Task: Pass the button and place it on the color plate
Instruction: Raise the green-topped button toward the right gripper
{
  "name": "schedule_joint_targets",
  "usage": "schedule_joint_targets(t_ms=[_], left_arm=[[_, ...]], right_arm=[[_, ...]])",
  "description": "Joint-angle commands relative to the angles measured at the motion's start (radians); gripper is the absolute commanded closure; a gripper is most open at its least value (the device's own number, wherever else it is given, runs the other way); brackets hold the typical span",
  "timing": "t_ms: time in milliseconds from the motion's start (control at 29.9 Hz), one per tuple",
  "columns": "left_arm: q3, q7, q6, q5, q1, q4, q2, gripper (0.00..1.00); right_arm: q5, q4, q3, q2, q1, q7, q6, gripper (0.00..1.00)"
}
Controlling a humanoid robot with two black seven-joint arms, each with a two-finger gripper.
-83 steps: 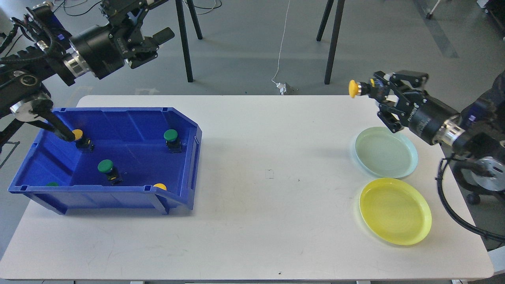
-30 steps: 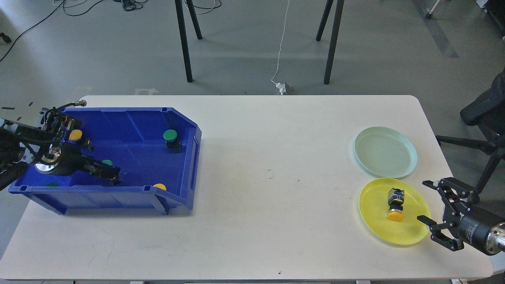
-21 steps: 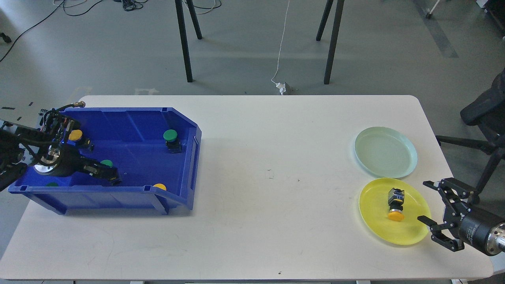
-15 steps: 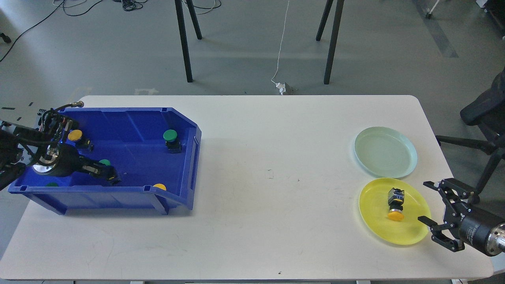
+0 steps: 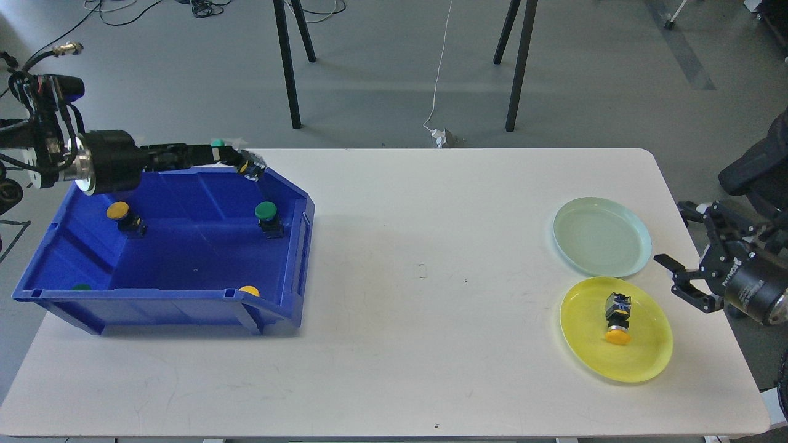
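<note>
My left gripper [image 5: 233,159] is shut on a green-capped button [image 5: 217,143] and holds it above the back rim of the blue bin [image 5: 154,296]. The bin holds a yellow button [image 5: 118,211], a green button [image 5: 266,211], and a yellow button [image 5: 249,290] and a green one [image 5: 80,287] half hidden behind its front wall. A yellow button [image 5: 617,335] lies on its side on the yellow plate [image 5: 649,354]. The pale green plate [image 5: 602,237] is empty. My right gripper [image 5: 680,243] is open and empty, just right of the two plates.
The white table [image 5: 418,320] is bare between the bin and the plates. Black stand legs [image 5: 286,61] and a white cable [image 5: 438,74] are on the floor behind the table. A dark chair [image 5: 757,172] stands at the far right.
My left gripper closed on a green button in the bin and lifted it up and right to the bin's back rim. My right gripper put a yellow button on the yellow plate and is now open.
</note>
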Motion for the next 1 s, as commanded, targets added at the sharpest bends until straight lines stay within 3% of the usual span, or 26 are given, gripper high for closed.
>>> schedule_joint_targets(t_ms=[0,200,367,601,969], left_arm=[[-0.08,0.0,0.0,-0.175,0.01,-0.082,-0.066,0.92],[-0.086,0.0,0.0,-0.26,0.016,-0.01,-0.262,0.91],[-0.08,0.0,0.0,-0.248,0.047,0.033,-0.332,0.9],[-0.08,0.0,0.0,-0.22,0.059,0.039,-0.347,0.9],[-0.08,0.0,0.0,-0.22,0.057,0.05,-0.349,0.9]], right_arm=[[-0.002,-0.014,0.006,0.061,0.155,-0.01,0.091,0.03],[0.0,-0.098,-0.236,0.224,0.461,-0.012,0.154,0.03],[0.001,-0.253,-0.446,0.388,0.698,-0.006,0.166,0.03],[0.0,-0.405,-0.523,0.581,0.813,-0.007,0.166,0.03],[0.0,-0.414,-0.529,0.646,0.821,-0.007,0.166,0.04]])
